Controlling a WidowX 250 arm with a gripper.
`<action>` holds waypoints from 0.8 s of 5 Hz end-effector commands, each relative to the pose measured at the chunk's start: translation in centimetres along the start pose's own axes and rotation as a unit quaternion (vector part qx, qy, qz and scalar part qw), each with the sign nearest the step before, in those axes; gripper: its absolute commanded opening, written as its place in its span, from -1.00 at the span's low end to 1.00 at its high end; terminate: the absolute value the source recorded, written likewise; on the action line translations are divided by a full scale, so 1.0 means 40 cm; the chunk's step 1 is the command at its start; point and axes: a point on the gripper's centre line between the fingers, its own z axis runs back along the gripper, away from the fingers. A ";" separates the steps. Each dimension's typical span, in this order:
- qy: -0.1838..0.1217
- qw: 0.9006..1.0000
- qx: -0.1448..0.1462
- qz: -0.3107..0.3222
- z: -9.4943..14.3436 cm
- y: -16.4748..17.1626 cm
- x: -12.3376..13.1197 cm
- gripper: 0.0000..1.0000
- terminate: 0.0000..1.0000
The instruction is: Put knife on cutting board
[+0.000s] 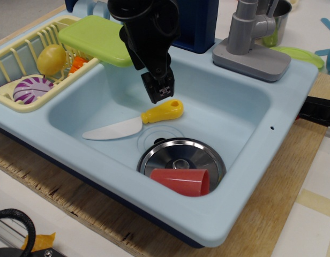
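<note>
observation.image | gripper (160, 92) jaws are open, holding nothing, tips just above handle end | knife (134, 120) directly below, flat on sink (245, 139) floor, not yet grasped | cutting board (98, 38) up-left of jaws, on dish rack (15, 99) edge, bare | progress: pick, lift, place all left

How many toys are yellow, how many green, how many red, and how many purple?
Yellow: 2, the knife handle and the lemon
Green: 2, the cutting board and the flat piece behind the faucet
Red: 1, the cup
Purple: 1, the striped plate
Total: 6
</note>
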 end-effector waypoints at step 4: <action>0.006 1.000 -0.027 0.000 -0.088 -0.003 -0.005 1.00 -1.00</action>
